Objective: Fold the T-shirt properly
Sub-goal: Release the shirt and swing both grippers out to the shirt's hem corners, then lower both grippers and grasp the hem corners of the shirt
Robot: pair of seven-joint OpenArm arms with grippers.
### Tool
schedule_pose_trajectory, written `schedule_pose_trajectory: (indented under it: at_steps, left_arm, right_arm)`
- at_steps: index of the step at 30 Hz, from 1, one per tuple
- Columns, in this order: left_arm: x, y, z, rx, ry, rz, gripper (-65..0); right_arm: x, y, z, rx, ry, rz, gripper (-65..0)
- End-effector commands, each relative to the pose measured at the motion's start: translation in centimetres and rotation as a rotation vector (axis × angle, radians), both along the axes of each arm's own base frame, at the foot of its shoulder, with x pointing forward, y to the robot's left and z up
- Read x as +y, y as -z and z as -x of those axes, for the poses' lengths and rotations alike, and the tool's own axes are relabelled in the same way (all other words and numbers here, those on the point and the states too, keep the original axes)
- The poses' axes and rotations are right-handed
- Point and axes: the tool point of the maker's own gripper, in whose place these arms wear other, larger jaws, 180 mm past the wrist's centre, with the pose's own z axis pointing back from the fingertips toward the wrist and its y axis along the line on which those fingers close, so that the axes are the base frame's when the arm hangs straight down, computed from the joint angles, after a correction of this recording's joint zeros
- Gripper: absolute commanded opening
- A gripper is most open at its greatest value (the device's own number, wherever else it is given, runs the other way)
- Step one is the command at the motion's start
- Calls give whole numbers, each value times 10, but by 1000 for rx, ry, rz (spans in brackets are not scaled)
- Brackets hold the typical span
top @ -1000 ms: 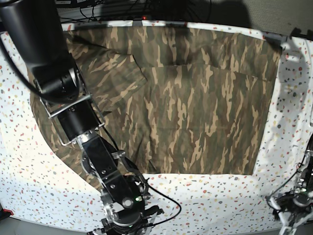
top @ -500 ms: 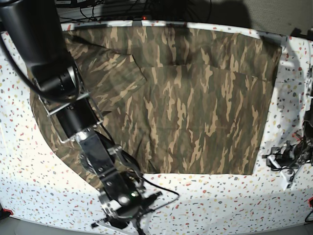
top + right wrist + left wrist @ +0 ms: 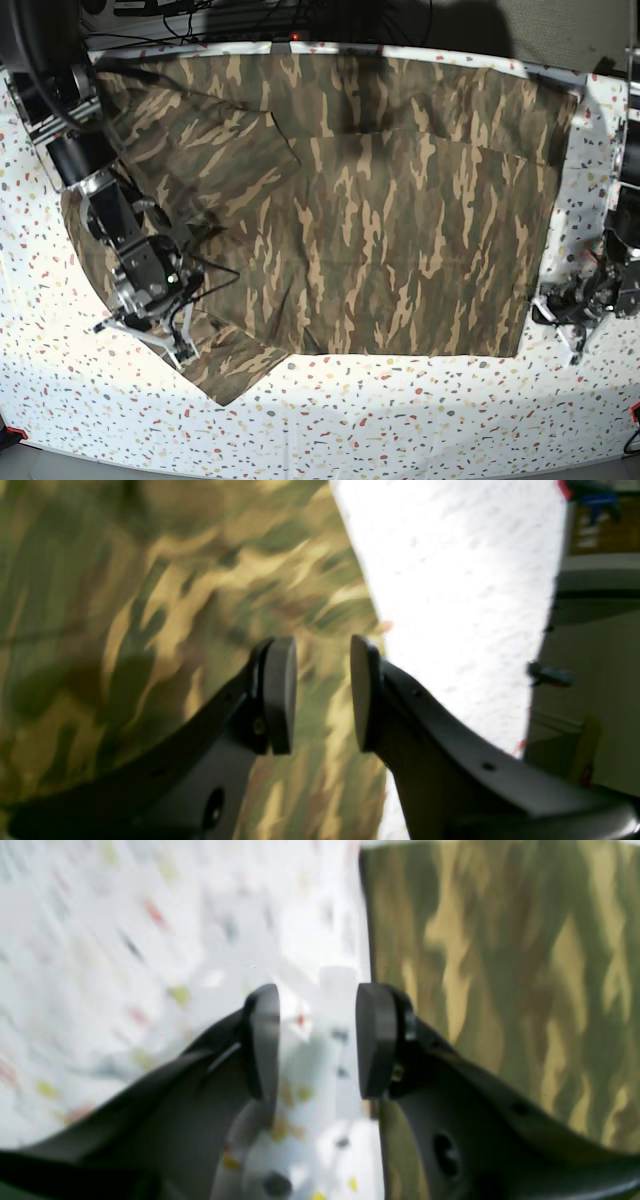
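We judged the folding barely begun: the T-shirt (image 3: 380, 210) lay spread over the table (image 3: 420, 420), one sleeve turned in, most folds left. Our left gripper (image 3: 312, 1040) hung open and empty just beside its side edge; our right gripper (image 3: 320, 695), jaws parted, held nothing over the other side

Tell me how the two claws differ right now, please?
The left gripper hangs over the speckled tablecloth, just beside the T-shirt edge; the right gripper hangs over the camouflage cloth itself. In the base view, the left gripper sits at the shirt's straight side edge, the right gripper near a rumpled lower corner. Both are open, with nothing between their pads.
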Motion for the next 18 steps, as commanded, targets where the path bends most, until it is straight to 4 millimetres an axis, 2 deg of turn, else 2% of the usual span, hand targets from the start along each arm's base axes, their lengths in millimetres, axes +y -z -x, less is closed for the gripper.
schedule_pose_trajectory:
  at_steps: [1, 4, 8, 18]
  left_arm:
    - [-9, -20, -18, -59, 7, 35, -403]
    - [-27, -7, -10, -30, 42, 66, -403]
    - [-41, -4, -10, -22, 61, 81, -403]
    - [-38, -24, -24, -60, 64, 72, -403]
  right_arm:
    - [-4, -24, -15, -74, -7, 13, -459]
    - [2, -23, -12, -76, -20, 5, -459]
    - [6, -29, -13, -90, -29, 0, -459]
    - [7, -29, -14, -91, -31, -1, -459]
